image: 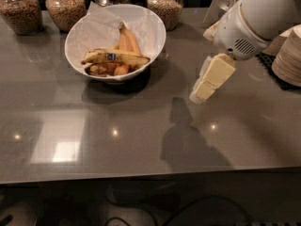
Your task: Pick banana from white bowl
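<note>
Brown-spotted curved banana (116, 57) lies across the round, paper-lined bowl (159, 36); right of the bowl hovers the blocky cream gripper (198, 94), spread or pressed together I cannot tell

We see a grey tabletop (117, 145) carrying the bowl (157, 41), four jars (65, 7) behind, dishes (288, 55) right; the tool (200, 92) hovers above it.

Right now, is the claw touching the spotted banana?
Apart. Camera view: the gripper hangs beside the white bowl, bare table between it and the banana.
</note>
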Controlling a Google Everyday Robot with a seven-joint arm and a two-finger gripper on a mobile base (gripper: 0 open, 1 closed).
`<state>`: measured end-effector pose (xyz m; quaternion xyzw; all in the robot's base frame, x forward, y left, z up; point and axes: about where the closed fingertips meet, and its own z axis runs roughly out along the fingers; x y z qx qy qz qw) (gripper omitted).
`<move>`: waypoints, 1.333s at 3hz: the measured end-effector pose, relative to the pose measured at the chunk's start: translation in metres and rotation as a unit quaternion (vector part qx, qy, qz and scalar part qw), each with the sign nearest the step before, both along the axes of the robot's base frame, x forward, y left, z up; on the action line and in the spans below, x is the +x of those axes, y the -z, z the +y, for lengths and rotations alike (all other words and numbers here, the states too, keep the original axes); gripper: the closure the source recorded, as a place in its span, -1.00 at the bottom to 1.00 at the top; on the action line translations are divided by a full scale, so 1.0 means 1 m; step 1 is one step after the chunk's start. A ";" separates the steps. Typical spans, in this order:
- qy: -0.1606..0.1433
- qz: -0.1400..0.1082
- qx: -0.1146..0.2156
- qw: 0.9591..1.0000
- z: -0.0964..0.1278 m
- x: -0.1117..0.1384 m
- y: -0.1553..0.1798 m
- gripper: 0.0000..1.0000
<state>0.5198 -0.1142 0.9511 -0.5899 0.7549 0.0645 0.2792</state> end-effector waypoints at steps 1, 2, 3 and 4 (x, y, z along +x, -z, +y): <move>0.000 0.000 0.000 1.000 0.000 0.000 0.000 -1.00; -0.008 -0.014 0.009 1.000 0.006 0.006 -0.002 -1.00; -0.029 -0.042 0.048 0.998 0.031 0.028 -0.008 -1.00; -0.055 -0.066 0.096 0.992 0.068 0.051 -0.017 -1.00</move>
